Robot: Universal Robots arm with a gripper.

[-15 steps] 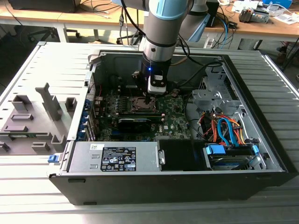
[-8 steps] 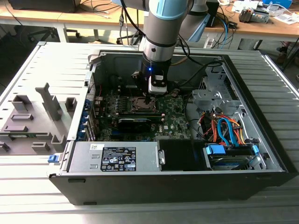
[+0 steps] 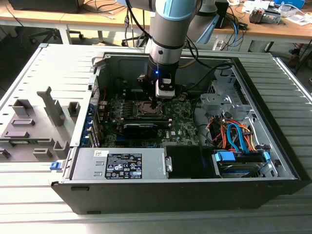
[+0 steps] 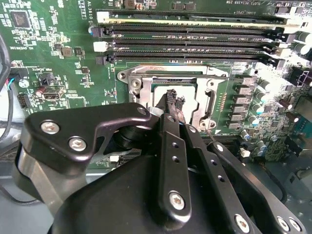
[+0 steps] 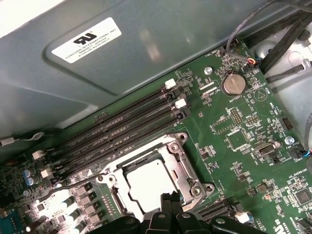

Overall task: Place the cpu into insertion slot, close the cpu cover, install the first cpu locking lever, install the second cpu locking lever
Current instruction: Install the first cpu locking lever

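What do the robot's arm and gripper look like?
The arm is a silvery-grey tube with a light-blue joint cap, a black wrist ring carrying a small blue light, and a pale block beneath. Black cables trail beside it. The gripper is matte black: flat linkage bars pinned with silver screws, narrowing to slim fingertips.

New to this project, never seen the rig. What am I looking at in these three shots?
A single robot arm reaches down into an open computer case lying on a slatted table; that shot is from a camera off the arm. The other two come from cameras riding near its wrist, looking past the gripper at the green motherboard. The silvery cpu sits in the insertion slot, with the cpu cover frame down around it. The gripper hovers at that slot, fingers together, apparently holding nothing. Grey fixture blocks stand on the table at the exterior view's left.
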